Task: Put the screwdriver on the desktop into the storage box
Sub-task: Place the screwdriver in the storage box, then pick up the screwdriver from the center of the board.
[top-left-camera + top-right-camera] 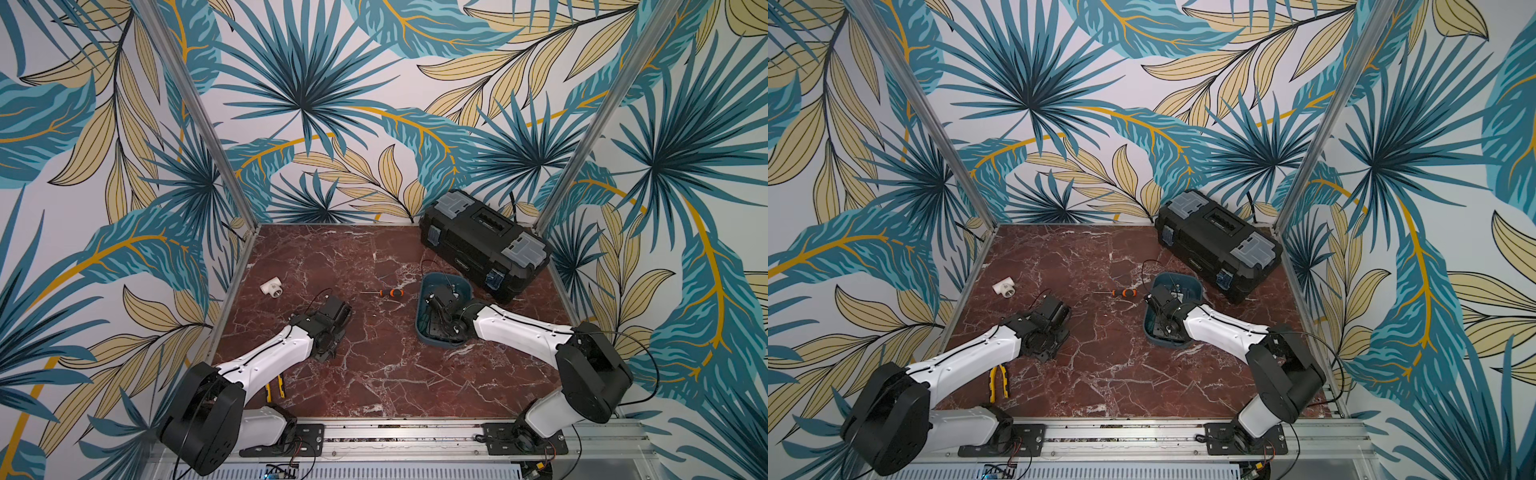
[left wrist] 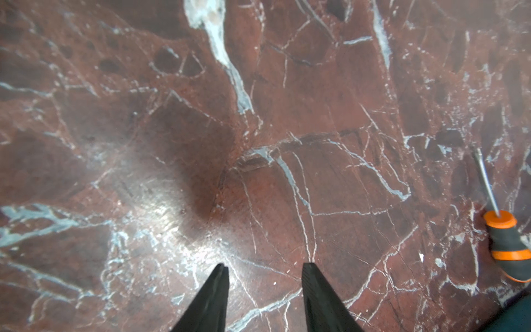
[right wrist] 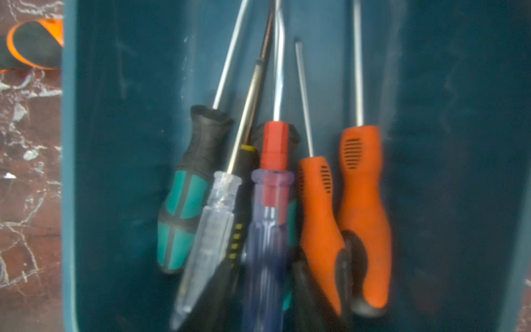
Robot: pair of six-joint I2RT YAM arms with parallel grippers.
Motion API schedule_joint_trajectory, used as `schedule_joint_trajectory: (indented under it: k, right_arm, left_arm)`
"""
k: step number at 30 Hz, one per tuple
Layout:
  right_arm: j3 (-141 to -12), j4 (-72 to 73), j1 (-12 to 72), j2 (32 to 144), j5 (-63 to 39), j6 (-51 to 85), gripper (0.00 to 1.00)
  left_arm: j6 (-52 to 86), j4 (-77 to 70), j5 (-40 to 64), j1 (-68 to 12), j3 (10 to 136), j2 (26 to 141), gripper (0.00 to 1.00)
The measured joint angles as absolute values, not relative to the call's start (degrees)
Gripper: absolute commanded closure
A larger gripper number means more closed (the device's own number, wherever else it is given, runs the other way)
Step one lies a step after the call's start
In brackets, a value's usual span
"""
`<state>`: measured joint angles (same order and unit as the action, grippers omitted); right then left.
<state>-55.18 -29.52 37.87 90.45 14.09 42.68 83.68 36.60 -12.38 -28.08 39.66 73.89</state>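
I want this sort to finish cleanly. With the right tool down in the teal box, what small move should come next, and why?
Probably lift the right tool straight up out of the storage box. It hangs low over the stowed screwdrivers, while one orange-and-black screwdriver lies on the desktop beside the box, awaiting pickup; rising first should avoid snagging the wall.

Desktop (image 1: 374, 374) red-brown marble, white veins; storage box (image 1: 434, 284) teal; screwdriver (image 1: 384, 293) orange-black handle; toolbox (image 1: 478, 241) black, grey lid compartments.
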Motion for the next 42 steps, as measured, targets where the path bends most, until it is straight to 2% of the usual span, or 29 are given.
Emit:
schedule_joint_trajectory:
  k: [4,9,16,24,32,42]
  right_arm:
    - [-56.82,-30.85,37.85,89.6,15.0,41.43,0.46]
    - [-58.94,-32.36,37.78,84.82,18.92,39.11,0.46]
    - [-59.53,-32.53,37.26,79.48,24.53,37.36,0.45]
    - [-55.77,-32.97,37.23,77.38,25.82,37.95,0.45]
    - [-53.49,-33.1,37.23,74.22,26.61,38.79,0.45]
    - [-52.4,-33.1,37.23,73.8,26.81,39.46,0.46]
  left_arm:
    - [82.19,34.98,-12.34,-28.08,39.7,73.89,0.51]
    - [80.07,33.15,-11.66,-28.86,42.98,75.96,0.44]
    - [79.88,31.97,-10.28,-36.07,59.11,89.45,0.38]
    - [81.84,39.99,-7.66,-40.99,77.95,105.27,0.35]
    - [81.97,50.43,-7.2,-41.08,87.42,115.09,0.37]
    - [82.28,56.95,-8.36,-41.04,88.31,116.27,0.52]
